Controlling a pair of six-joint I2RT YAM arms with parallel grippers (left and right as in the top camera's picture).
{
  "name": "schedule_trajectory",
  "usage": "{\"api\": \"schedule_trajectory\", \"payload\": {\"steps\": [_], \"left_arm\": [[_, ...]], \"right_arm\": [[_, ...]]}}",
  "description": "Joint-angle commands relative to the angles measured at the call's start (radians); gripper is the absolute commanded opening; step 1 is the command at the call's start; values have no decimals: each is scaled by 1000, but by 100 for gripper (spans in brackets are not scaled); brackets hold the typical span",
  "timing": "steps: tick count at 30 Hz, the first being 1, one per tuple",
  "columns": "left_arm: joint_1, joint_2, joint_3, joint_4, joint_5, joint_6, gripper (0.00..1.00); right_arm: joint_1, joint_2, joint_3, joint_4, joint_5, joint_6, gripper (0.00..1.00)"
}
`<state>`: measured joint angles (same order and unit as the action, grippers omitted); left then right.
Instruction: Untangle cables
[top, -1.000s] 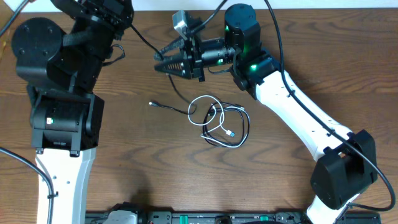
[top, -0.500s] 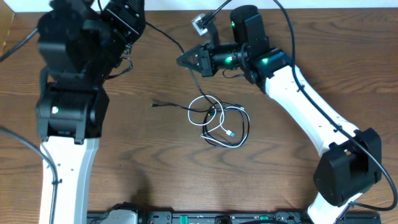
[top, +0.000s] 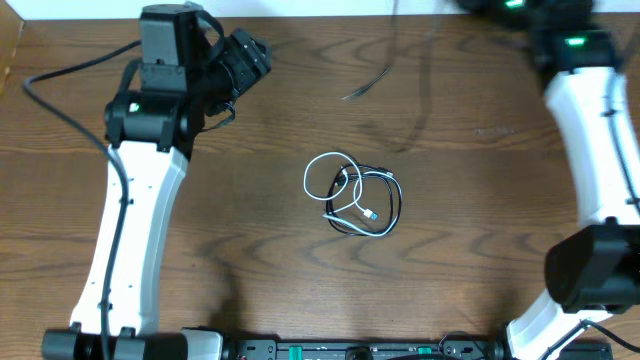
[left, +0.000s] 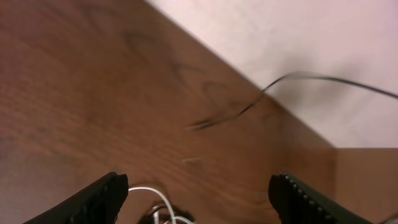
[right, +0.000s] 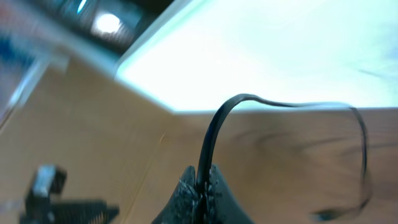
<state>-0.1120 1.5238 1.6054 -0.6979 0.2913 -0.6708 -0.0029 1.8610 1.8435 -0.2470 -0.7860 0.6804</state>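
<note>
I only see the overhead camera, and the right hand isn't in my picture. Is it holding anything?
Observer: Yes. Its wrist camera shows the right gripper shut on a black cable.
Operator: Is the left hand open or closed?
Observer: The left gripper is open, fingers wide apart, gripping nothing.

A dark brown wood-grain table (top: 250, 260) carries a small tangle near its middle. A white cable (top: 318, 178) forms a ring. A thin black cable (top: 392, 205) coils against that ring's right-arm side, crossing it, with a white plug end (top: 371, 214) inside the coil.
</note>
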Motion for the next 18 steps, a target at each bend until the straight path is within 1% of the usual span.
{"api": "schedule_trajectory", "payload": {"steps": [1,2,3,5,7,9,13,15,16,18], "left_arm": [[3,35,17,-23,16,51,77],[3,40,17,-27,16,51,77],[3,47,17,-37,16,59,77],[3,48,17,-47,16,78,77],[-8,47,17,-64,21,124,77],[-34,48,15,-77,23,175,77],[-89,48,14,-84,23,241,77],[-117,48,14,-84,23,257,77],[-148,48,13,-84,22,260,77],[-176,48,11,-84,22,260,77]], "right_arm": [[-167,-24,23,-51,68,68,1],[-199,-24,23,-75,80,65,1],[-262,-24,23,-134,114,40,1],[-332,-24,23,-200,170,-22,1],[-404,-24,22,-292,321,-114,1],[-448,-24,20,-348,476,-173,1],[-491,-18,19,-367,592,-234,1],[-505,-14,19,-361,663,-233,1],[-514,-9,19,-338,724,-233,1],[-518,-3,19,-290,774,-233,1]]}}
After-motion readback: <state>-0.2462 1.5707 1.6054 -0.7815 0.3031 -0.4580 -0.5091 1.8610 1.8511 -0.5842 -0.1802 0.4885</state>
